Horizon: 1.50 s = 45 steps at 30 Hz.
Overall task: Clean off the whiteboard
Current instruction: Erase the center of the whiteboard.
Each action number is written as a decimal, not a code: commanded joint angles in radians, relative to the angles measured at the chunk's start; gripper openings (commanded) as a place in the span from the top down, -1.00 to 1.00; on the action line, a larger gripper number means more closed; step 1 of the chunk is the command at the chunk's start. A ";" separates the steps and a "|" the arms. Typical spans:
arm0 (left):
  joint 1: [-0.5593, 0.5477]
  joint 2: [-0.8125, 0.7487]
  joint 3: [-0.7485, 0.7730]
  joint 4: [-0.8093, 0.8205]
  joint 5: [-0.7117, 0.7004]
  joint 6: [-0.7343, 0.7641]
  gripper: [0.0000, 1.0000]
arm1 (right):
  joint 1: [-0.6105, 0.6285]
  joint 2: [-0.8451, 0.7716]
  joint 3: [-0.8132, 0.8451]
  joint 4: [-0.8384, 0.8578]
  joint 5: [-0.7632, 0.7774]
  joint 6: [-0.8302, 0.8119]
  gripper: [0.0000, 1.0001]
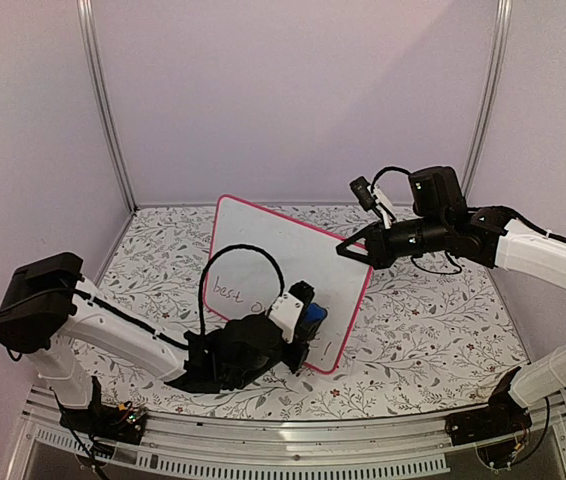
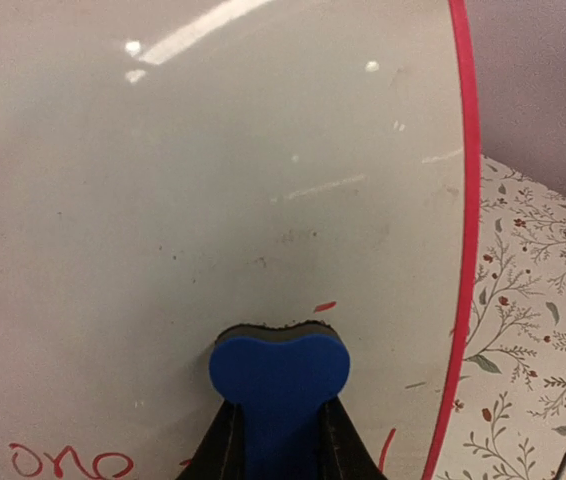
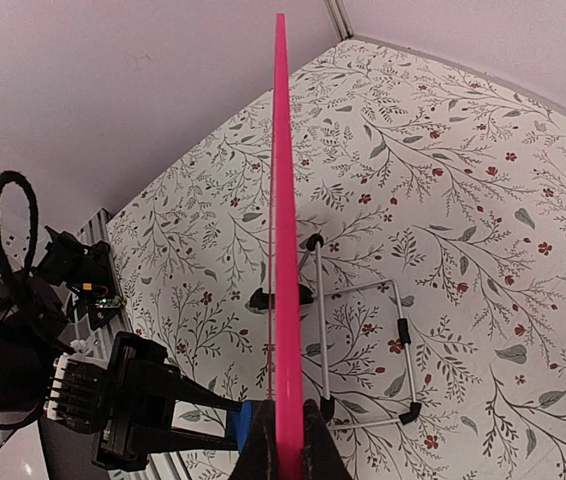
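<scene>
Our left arm stretches low and forward toward the centre, and the left tool is clamped on the blue eraser. Our right arm reaches in, raised, from the right, and the right tool pinches the whiteboard by its top edge.

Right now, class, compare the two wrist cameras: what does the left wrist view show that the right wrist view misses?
Left wrist only: the whiteboard's glossy face and red writing. Right wrist only: the wire stand behind the board, and the right claw pinching it. Both: the pink frame, blue eraser and floral table.
</scene>
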<state>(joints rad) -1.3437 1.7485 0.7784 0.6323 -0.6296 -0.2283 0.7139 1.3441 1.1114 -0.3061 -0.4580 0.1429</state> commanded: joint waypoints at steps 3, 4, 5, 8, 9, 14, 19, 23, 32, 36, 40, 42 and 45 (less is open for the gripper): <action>0.012 0.055 -0.028 -0.104 -0.056 -0.046 0.84 | 0.025 0.020 -0.009 -0.064 -0.042 -0.054 1.00; 0.011 0.055 -0.028 -0.100 -0.056 -0.044 0.84 | 0.025 0.020 -0.009 -0.062 -0.042 -0.054 1.00; 0.010 0.053 -0.028 -0.093 -0.055 -0.040 0.84 | 0.025 0.022 -0.009 -0.062 -0.042 -0.054 1.00; -0.003 0.046 -0.026 -0.045 -0.044 0.002 0.83 | 0.025 0.023 -0.009 -0.060 -0.042 -0.054 1.00; -0.008 0.046 -0.021 -0.025 -0.038 0.021 0.83 | 0.025 0.023 -0.010 -0.060 -0.042 -0.054 1.00; -0.022 0.045 0.017 0.026 -0.030 0.088 0.83 | 0.025 0.019 -0.010 -0.063 -0.041 -0.054 1.00; -0.020 0.022 0.044 0.063 -0.038 0.140 0.83 | 0.025 0.015 -0.013 -0.063 -0.041 -0.054 1.00; -0.017 0.009 0.059 0.076 -0.038 0.165 0.82 | 0.025 0.016 -0.013 -0.061 -0.041 -0.054 1.00; -0.010 0.020 0.079 0.060 -0.047 0.170 0.82 | 0.025 0.014 -0.014 -0.062 -0.041 -0.054 1.00; -0.015 0.052 0.082 0.018 -0.071 0.152 0.83 | 0.025 0.013 -0.013 -0.062 -0.042 -0.054 1.00; -0.024 0.062 0.061 -0.014 -0.087 0.121 0.83 | 0.025 0.013 -0.013 -0.060 -0.042 -0.053 1.00; -0.027 0.066 0.047 -0.031 -0.093 0.102 0.83 | 0.025 0.015 -0.014 -0.060 -0.042 -0.054 1.00; -0.029 0.078 0.038 -0.058 -0.108 0.083 0.84 | 0.025 0.015 -0.012 -0.060 -0.042 -0.054 1.00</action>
<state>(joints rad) -1.3663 1.7794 0.8429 0.6701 -0.7002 -0.1051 0.7158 1.3441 1.1114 -0.3035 -0.4629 0.1375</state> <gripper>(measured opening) 0.188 0.038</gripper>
